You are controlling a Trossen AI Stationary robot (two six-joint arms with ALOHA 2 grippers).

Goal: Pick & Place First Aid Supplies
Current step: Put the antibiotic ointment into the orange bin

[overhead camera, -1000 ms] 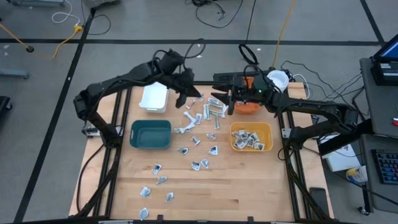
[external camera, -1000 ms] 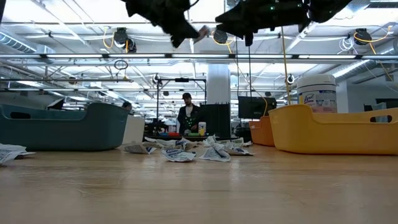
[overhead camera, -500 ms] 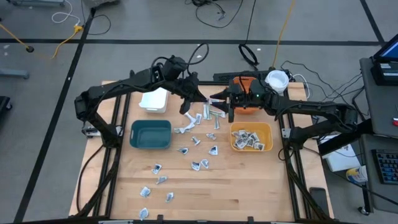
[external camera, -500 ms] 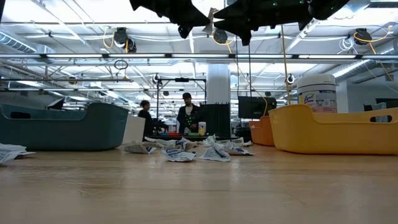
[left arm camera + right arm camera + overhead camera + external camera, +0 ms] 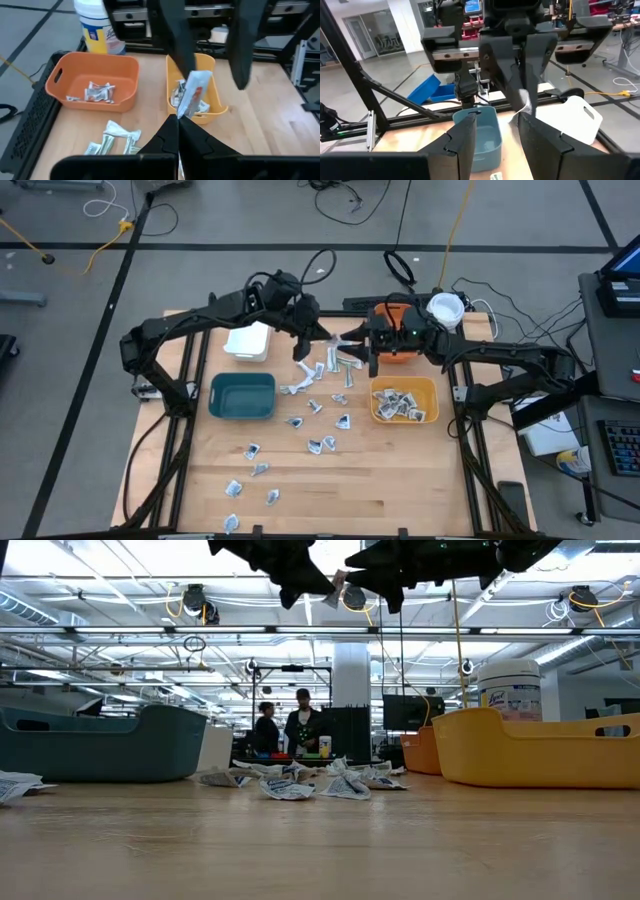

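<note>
- Left gripper (image 5: 178, 119) high above the table, fingers pressed together on one narrow wrapped packet (image 5: 192, 94); the packet stands up from the fingertips, white with a reddish mark.
- Right gripper (image 5: 495, 131) directly opposite, nose to nose with the left; its fingers stand apart with a gap between them and nothing in them. In the right wrist view the packet's pale edge (image 5: 524, 101) hangs just ahead of that gap, not yet inside it.
- Reads as a hand-over in mid-air, left to right. Judgement only.
- Below and ahead of the left gripper: yellow bin (image 5: 216, 101) with packets already in it, orange bin (image 5: 92, 75) beside it with a few more. Loose first aid supplies (image 5: 320, 402) scattered on the table under both grippers. Teal bin (image 5: 242, 396) and white bin (image 5: 248, 339) off to the left gripper's side.
- Risks from here:
  - The packet is thin and floppy; it could bend away from the open fingers, so the right gripper closes on air.
  - If the left lets go before the right has clamped, the packet drops. From the high view it is hard to tell whether it would land in a bin or among the loose pile; probably the pile.
  - The two grippers are very near each other; a small overshoot would knock fingertips together.
</note>
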